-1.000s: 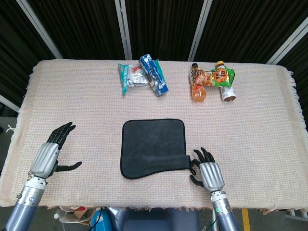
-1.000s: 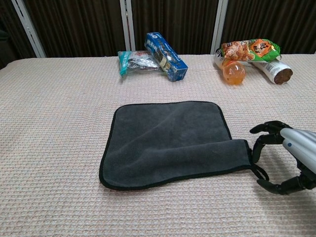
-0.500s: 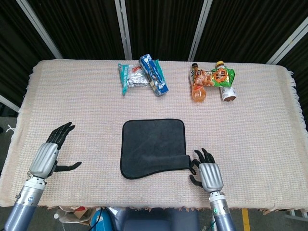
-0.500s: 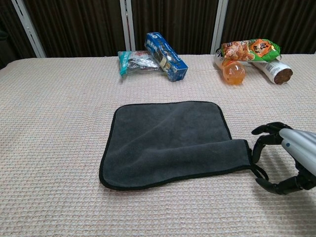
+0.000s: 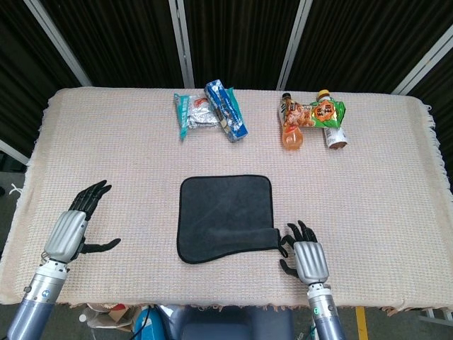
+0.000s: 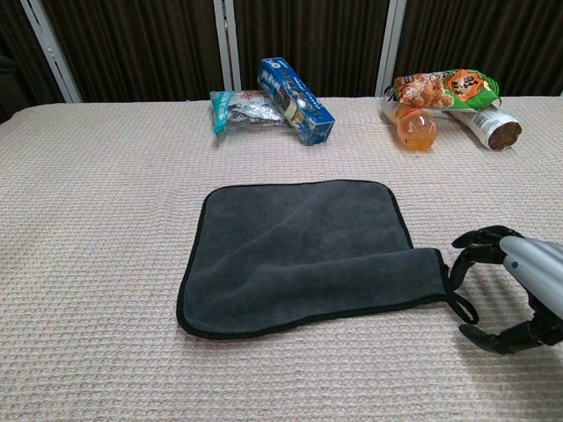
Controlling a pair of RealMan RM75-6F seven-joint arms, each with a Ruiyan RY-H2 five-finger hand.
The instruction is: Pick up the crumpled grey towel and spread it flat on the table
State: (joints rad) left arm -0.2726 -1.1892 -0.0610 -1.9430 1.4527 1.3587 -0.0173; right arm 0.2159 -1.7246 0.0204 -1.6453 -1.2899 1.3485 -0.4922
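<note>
The dark grey towel (image 5: 225, 216) (image 6: 303, 252) lies nearly flat at the middle of the table, its near edge slanted with the near right corner folded out and a small loop at that corner. My right hand (image 5: 308, 257) (image 6: 521, 288) sits just right of that corner, fingers spread and curved, holding nothing and apart from the cloth. Far to the left near the front edge, my left hand (image 5: 71, 230) hovers above the table, turned on its side, with fingers apart; the chest view does not show it.
At the back stand a teal snack pack (image 5: 192, 113) and a blue packet (image 5: 226, 110) left of centre, and an orange bottle (image 5: 292, 127) with a green snack bag (image 5: 327, 112) to the right. The woven cream tablecloth (image 5: 382, 191) covers the table.
My right hand has drawn slightly back toward the table's front edge, away from the towel corner. The towel and left hand have stayed put.
</note>
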